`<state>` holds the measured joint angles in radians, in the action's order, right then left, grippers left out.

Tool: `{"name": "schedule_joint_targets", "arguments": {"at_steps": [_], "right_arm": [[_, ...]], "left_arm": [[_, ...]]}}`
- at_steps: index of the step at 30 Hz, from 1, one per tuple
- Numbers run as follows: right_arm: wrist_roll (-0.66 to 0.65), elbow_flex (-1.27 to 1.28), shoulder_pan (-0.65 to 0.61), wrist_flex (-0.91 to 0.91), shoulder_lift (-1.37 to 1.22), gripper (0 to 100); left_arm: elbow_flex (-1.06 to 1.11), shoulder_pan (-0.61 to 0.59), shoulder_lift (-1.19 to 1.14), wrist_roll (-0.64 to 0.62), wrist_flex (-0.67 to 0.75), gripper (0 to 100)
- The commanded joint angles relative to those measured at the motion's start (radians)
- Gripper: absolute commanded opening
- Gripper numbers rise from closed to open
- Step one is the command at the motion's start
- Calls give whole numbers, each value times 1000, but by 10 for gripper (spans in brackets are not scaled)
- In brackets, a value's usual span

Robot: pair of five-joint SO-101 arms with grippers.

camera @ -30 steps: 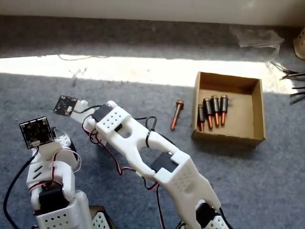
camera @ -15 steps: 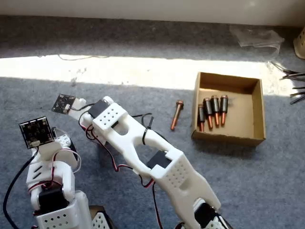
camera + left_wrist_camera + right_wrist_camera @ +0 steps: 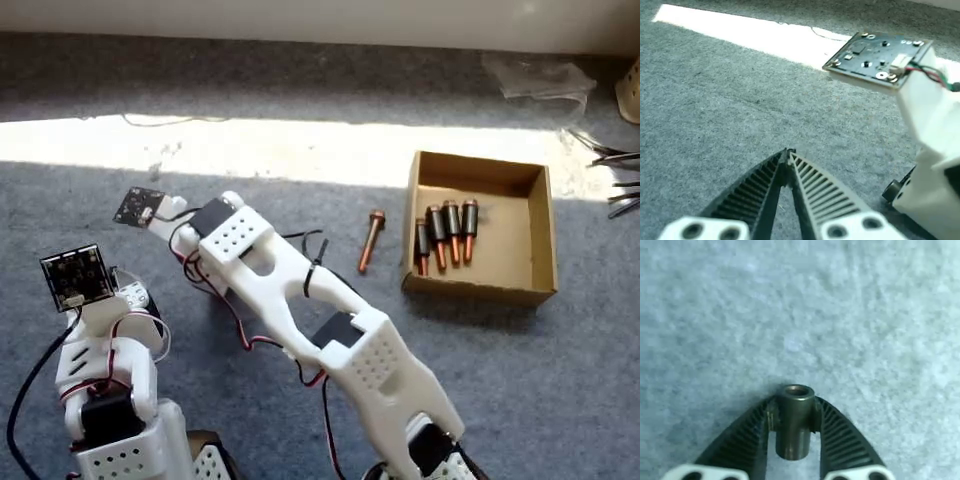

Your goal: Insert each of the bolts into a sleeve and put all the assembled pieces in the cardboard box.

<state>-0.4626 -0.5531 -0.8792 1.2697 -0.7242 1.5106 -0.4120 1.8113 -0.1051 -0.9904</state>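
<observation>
Our left arm (image 3: 105, 380) sits folded low, its end effector (image 3: 788, 159) pinched shut on nothing. Our right arm (image 3: 300, 300) stretches diagonally leftward, its end effector (image 3: 792, 407) clamping a sleeve (image 3: 794, 430); its wrist has swung slightly farther out. One bolt (image 3: 371, 240) lies beside the cardboard box (image 3: 480, 288), which holds four assembled pieces (image 3: 445, 232).

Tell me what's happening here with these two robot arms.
The right claw is clamped on a metal sleeve over the grey carpet. The left claw is shut and empty, low over the carpet. One bare bolt lies on the carpet beside the cardboard box, not yet in a sleeve. Four assembled pieces already lie side by side in the box.
</observation>
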Motion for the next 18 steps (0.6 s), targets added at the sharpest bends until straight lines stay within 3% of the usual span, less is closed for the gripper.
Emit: {"name": "schedule_joint_targets", "arguments": {"at_steps": [1,10,18], "right_arm": [[17,-54,70,10,25,12],[233,-47,196,22,21,12],[485,-53,272,197,21,12]], "left_arm": [[-2,-12,10,9,21,21],[-2,-12,10,9,21,21],[-2,-12,10,8,21,21]]}}
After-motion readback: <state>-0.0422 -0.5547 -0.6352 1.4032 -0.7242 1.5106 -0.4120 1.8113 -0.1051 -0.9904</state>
